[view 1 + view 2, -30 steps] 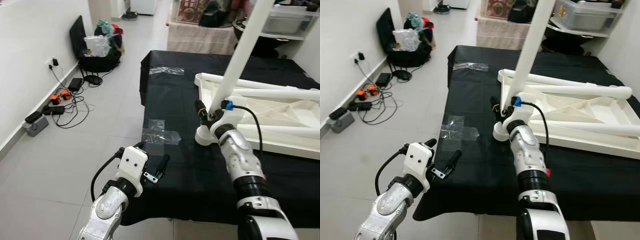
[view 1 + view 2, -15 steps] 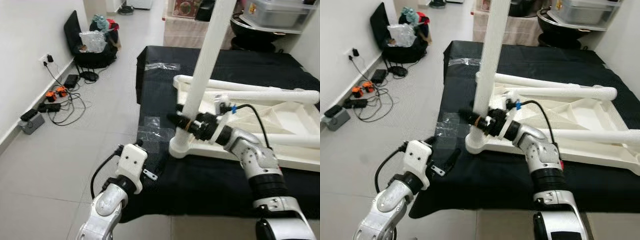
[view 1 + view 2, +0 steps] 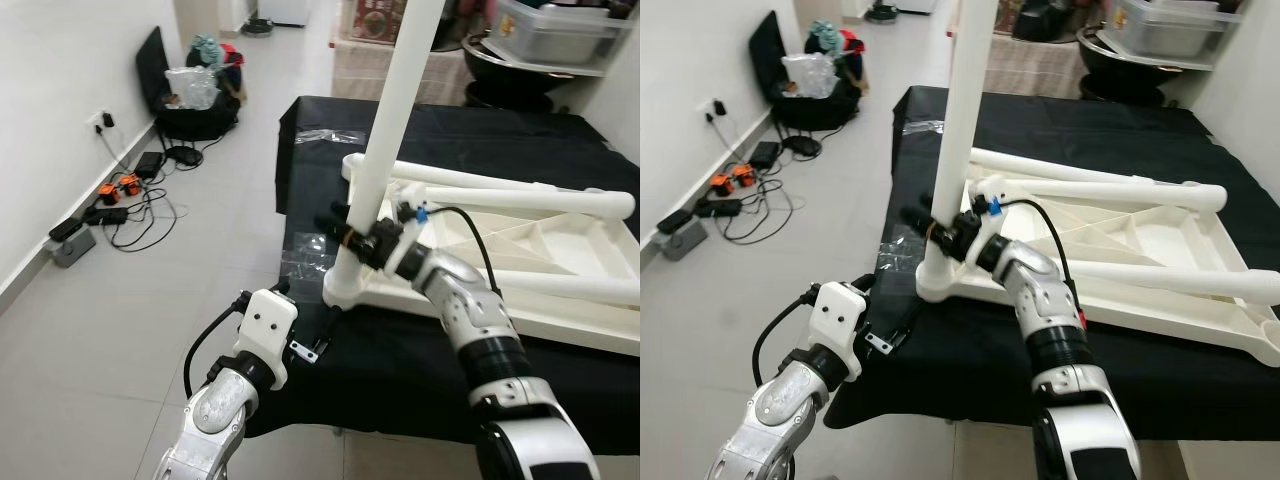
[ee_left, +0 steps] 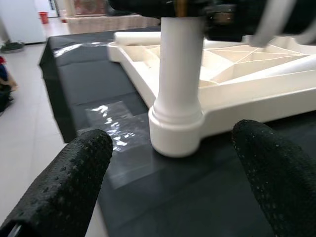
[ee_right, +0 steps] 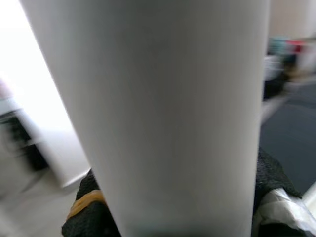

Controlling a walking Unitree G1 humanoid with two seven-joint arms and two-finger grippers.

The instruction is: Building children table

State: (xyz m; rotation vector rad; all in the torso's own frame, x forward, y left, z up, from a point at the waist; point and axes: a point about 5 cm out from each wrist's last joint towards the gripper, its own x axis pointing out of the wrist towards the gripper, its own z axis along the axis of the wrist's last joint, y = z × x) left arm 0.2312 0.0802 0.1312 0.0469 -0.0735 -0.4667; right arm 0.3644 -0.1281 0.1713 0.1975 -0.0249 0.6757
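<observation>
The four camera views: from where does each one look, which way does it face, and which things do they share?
Left eye view: on the head, looking forward and down at the black-clothed table; both silver arms show.
Right eye view: beside it, same scene, the upturned white plastic table frame.
Left wrist view: along the open left gripper, facing the upright white tube leg in its corner socket.
Right wrist view: pressed against that leg, in the right gripper.
All four views share the leg.
</observation>
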